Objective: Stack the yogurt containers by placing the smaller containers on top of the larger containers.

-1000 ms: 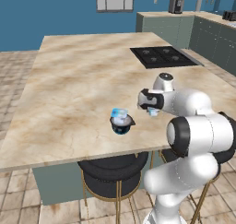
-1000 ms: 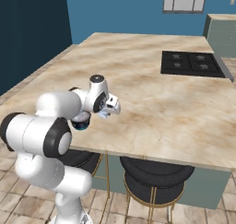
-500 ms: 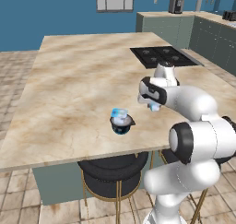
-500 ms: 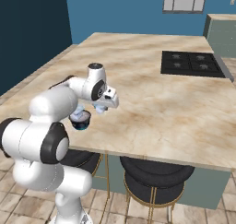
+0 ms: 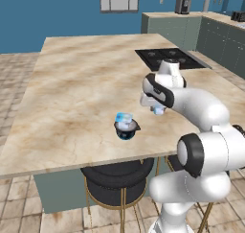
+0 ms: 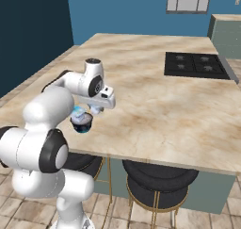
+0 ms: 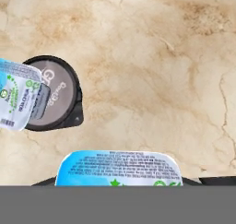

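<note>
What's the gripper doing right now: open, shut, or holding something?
Gripper: closed on a small pale-blue yogurt cup, held above the counter beside the dark cup, which already carries another small cup.

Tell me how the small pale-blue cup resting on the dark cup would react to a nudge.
The pale-blue cup looks glossy and tiny, so probably light and apt to slide. It appears off-centre on the dark cup, so a nudge might well tip it off.
</note>
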